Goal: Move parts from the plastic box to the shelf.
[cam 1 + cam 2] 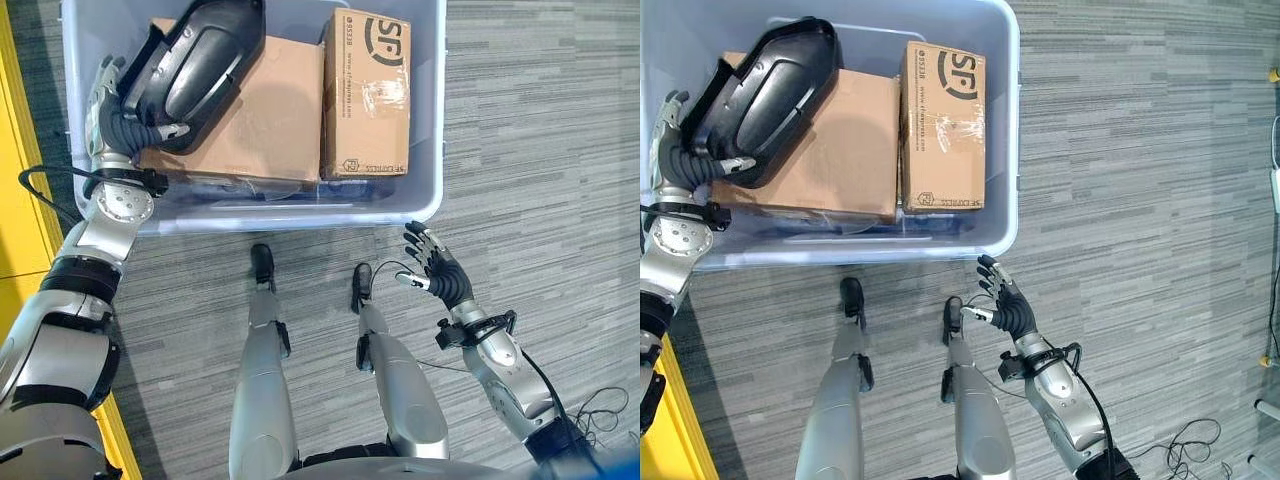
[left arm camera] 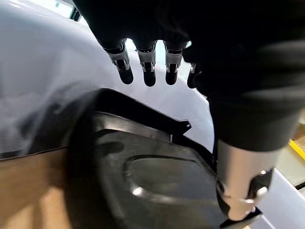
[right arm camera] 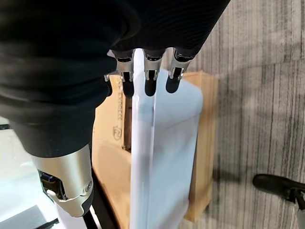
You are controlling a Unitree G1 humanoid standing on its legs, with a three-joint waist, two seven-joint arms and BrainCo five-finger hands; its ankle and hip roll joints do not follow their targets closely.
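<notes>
My left hand [image 1: 118, 105] spreads thumb and fingers at the black moulded part [image 1: 195, 62], which sits atop the cardboard boxes [image 1: 265, 115] inside the plastic box [image 1: 420, 190]. My right hand [image 1: 437, 265] hangs spread over the floor, empty. Judged progress: first pick under way, no shelf in sight, all carrying left

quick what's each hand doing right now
Left hand: open at the black part, over the plastic box.
Right hand: open, holding nothing, outside the box.
</notes>
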